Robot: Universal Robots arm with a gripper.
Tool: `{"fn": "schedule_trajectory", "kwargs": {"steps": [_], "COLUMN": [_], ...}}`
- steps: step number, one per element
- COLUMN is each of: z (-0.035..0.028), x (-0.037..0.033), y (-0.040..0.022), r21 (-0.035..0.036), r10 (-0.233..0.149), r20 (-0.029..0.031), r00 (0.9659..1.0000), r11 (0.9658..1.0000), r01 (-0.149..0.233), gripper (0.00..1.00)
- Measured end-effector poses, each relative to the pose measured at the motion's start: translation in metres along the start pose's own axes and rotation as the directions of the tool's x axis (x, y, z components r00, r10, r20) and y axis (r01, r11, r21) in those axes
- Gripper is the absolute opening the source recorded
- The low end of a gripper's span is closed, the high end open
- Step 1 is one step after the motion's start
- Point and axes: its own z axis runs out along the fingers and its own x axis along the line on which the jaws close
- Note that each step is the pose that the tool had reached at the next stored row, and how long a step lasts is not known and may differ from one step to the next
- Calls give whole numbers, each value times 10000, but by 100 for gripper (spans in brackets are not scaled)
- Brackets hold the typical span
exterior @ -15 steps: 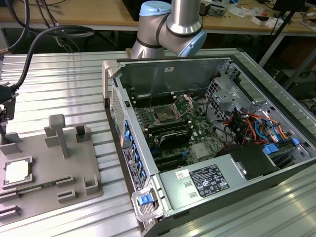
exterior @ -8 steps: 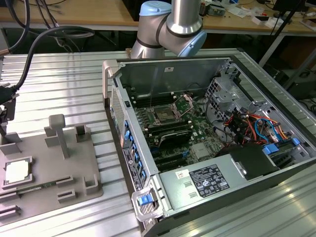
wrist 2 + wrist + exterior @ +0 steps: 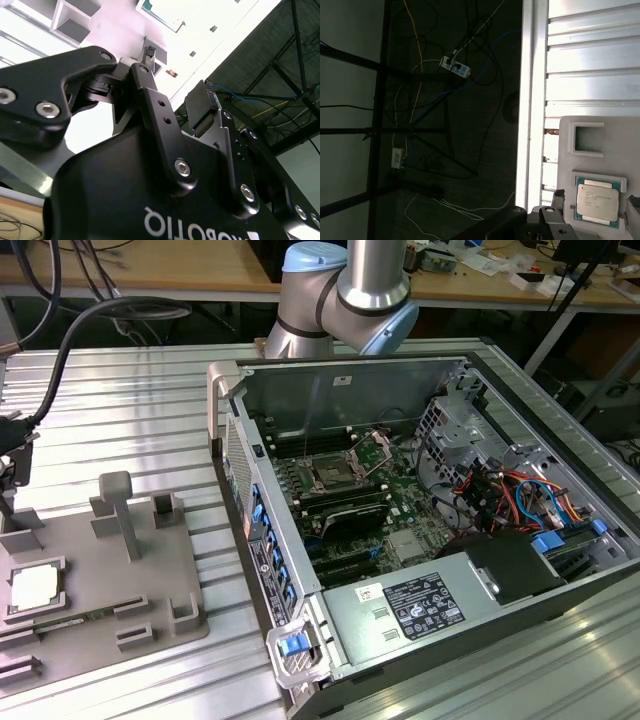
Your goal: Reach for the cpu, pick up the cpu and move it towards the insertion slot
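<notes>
Cpu [image 3: 597, 201], small print, in fixture [image 3: 620, 142]

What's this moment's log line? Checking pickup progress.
phase: reach | gripper: open, empty | cpu: in grey fixture recess, ungripped | insertion slot: inside computer case

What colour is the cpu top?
Pale silvery-white cpu, green edge; best in the first wrist view.

Small flat square silvery-white cpu [image 3: 597, 201] sits in a recess of the grey plastic fixture plate [image 3: 620, 150]. Plate lies on ribbed aluminium table [image 3: 590, 60].
</notes>
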Motion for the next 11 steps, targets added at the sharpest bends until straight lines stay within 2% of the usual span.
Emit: {"fn": "schedule_trajectory", "kwargs": {"steps": [2,5,11], "z": [28,80,141], "x": [3,2,-15], "y": [-24,-32,-39], "r21": [-1,0,1], "r10": [3,3,3], "r20": [-2,-2,-4], "r00": [10000,10000,10000], "r11": [10000,10000,10000], "r01": [-3,-3,-3], "gripper": [53,53,53]}}
